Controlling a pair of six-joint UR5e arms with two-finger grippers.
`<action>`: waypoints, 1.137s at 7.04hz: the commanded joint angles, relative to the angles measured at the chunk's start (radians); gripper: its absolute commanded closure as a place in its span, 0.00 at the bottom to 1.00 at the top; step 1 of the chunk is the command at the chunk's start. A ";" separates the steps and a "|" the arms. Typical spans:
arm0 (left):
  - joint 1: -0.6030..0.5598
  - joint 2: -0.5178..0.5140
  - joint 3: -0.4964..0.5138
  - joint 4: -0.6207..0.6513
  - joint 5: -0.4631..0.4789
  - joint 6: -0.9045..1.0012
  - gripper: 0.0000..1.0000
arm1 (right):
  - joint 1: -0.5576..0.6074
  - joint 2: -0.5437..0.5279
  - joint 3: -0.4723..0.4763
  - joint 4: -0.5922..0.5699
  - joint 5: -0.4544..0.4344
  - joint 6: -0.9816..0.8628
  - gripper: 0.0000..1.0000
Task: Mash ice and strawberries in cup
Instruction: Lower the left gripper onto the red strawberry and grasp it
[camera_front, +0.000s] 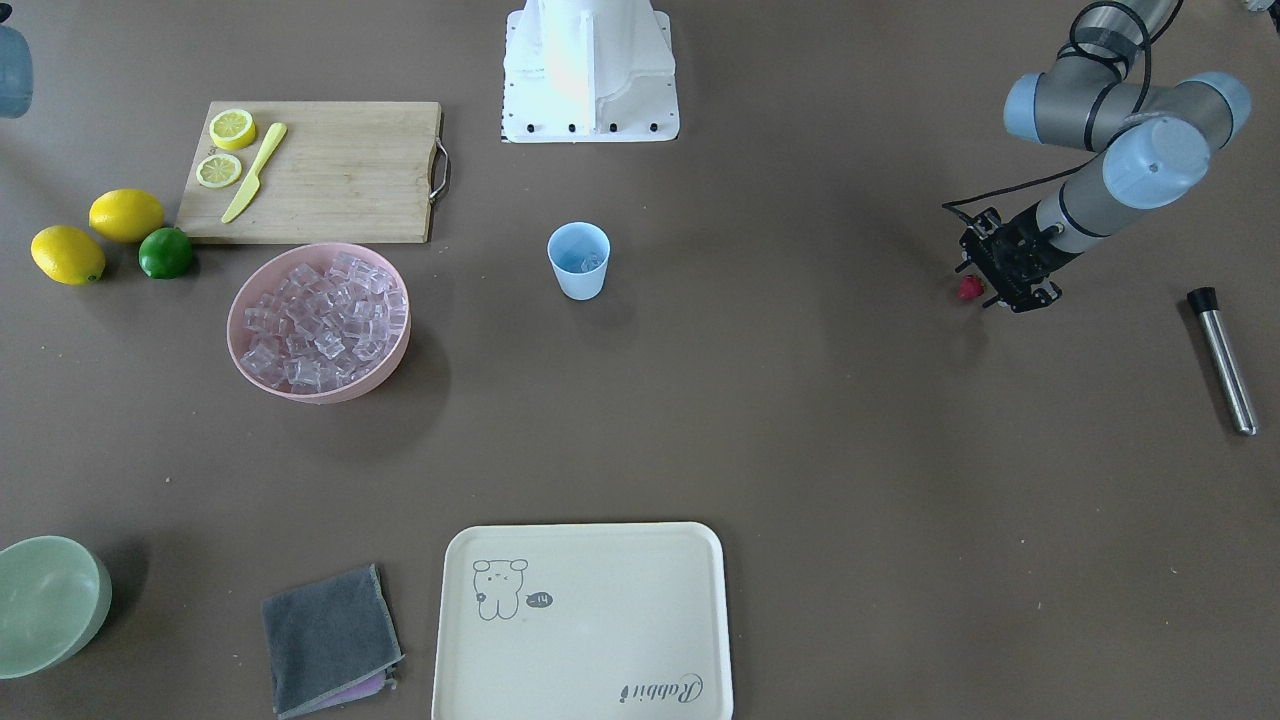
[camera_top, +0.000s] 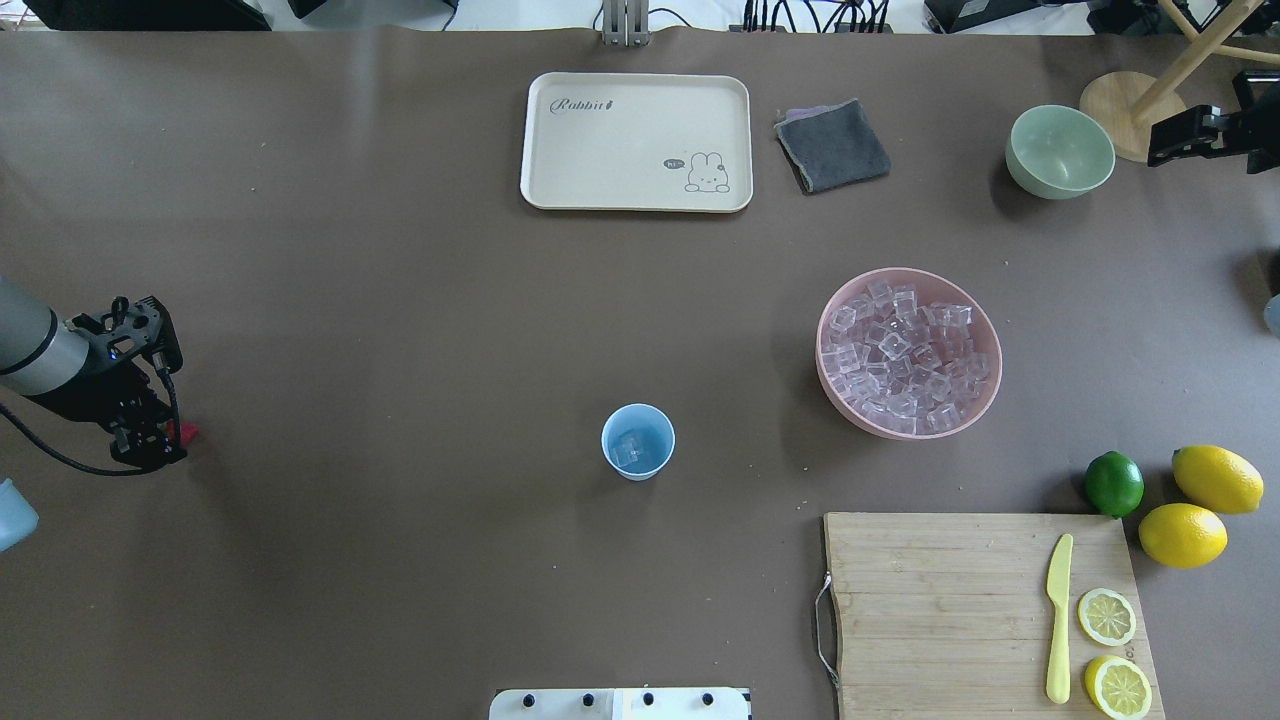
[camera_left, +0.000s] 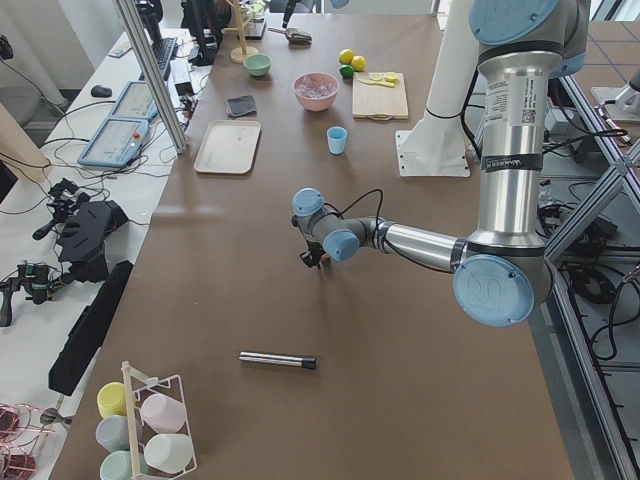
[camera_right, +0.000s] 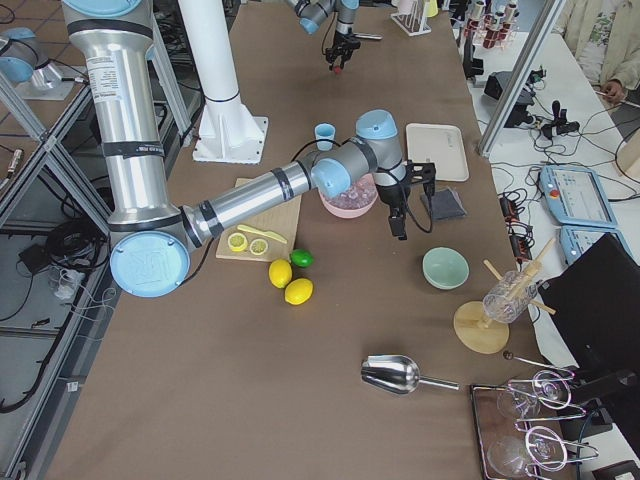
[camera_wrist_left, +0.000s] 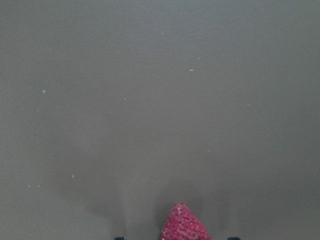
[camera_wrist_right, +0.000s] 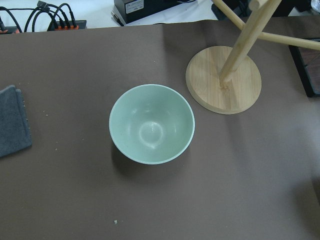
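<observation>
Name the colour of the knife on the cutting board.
The knife is pale yellow, clearest in the front-facing view.

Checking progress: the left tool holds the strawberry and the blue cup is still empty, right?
Not quite. The left tool does not have the strawberry yet, and the cup is not empty: the overhead exterior view shows ice inside.

The worktop (camera_top: 400, 300) is matt brown, the cutting board (camera_top: 940, 600) raw wood, the rod (camera_front: 1228, 370) polished metal, the cloth (camera_top: 833, 146) grey fabric, and the ice (camera_top: 905, 358) glassy.
</observation>
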 joint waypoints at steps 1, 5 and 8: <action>0.004 -0.009 0.005 0.001 -0.001 0.000 0.52 | 0.001 -0.002 0.000 0.000 -0.002 0.002 0.00; -0.037 -0.012 -0.018 0.004 -0.007 -0.002 1.00 | 0.000 -0.007 -0.006 -0.002 -0.008 0.004 0.00; -0.175 -0.133 -0.026 -0.003 -0.161 -0.014 1.00 | -0.015 -0.007 -0.006 -0.002 0.003 0.010 0.00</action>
